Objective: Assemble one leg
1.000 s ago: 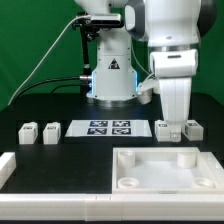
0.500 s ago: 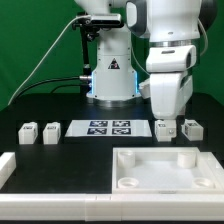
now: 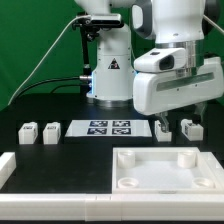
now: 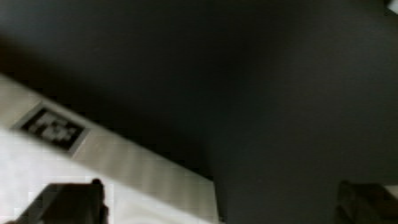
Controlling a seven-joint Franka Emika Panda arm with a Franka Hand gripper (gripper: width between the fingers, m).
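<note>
Wrist view is dark and smeared, yet it gives what the other camera hides: the gripper [image 4: 222,205] with its two fingers [image 4: 71,205] spread wide and nothing between them, plus a tagged white face [image 4: 54,125] I cannot name. Exterior view shows the arm [image 3: 175,85] tilted above the leg [image 3: 163,128], just off the marker board [image 3: 108,127] on the exterior view's right. A second leg [image 3: 189,128] stands beyond it, and two more legs [image 3: 50,130] stand past the board's other end. The table [image 3: 60,150] is black, with a white tray [image 3: 150,153] in front of the board and a green backdrop [image 3: 30,40] behind.
</note>
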